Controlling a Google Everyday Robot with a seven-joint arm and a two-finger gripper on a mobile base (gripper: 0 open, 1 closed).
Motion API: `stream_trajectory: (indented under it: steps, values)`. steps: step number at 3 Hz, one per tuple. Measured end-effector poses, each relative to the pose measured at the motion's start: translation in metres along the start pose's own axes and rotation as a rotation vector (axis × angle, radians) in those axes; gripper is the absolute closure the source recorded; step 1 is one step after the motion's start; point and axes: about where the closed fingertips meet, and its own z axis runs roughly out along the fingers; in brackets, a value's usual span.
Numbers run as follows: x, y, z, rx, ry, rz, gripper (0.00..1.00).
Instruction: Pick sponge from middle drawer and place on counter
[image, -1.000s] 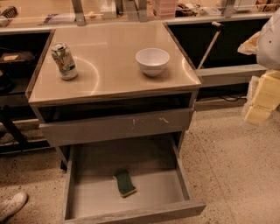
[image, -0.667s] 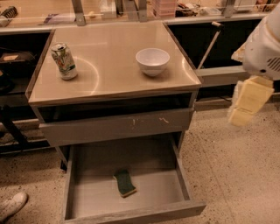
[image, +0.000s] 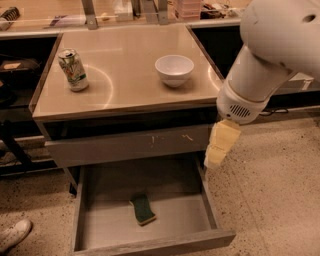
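The sponge (image: 142, 209), dark green face up with a yellow edge, lies on the floor of the open middle drawer (image: 107, 225), near its centre. The beige counter (image: 125, 82) is above it. My gripper (image: 219, 149) hangs from the white arm at the drawer's right rear corner, just below the counter's right front edge. It is up and to the right of the sponge, apart from it, with nothing seen in it.
A white bowl (image: 174, 70) and a dented drink can (image: 73, 69) stand on the counter. A grey drawer front with pale scratches (image: 130, 145) sits above the open drawer. A pale shelf with metal posts (image: 100, 14) runs behind. A shoe (image: 12, 235) is at bottom left.
My arm has swung in from the right edge toward the left and down, bringing the gripper to the drawer's right rear corner. The sponge, bowl and can have not moved.
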Motion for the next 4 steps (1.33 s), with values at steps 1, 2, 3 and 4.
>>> stream_trajectory:
  steps: [1, 2, 3, 4]
  values:
    - [0.0, 0.0, 0.003, -0.004, 0.0, 0.0, 0.0]
    - [-0.005, 0.008, 0.019, 0.024, 0.026, -0.089, 0.0]
    - [-0.021, 0.019, 0.059, 0.005, -0.017, -0.213, 0.0]
    - [-0.035, 0.028, 0.098, -0.045, -0.05, -0.341, 0.0]
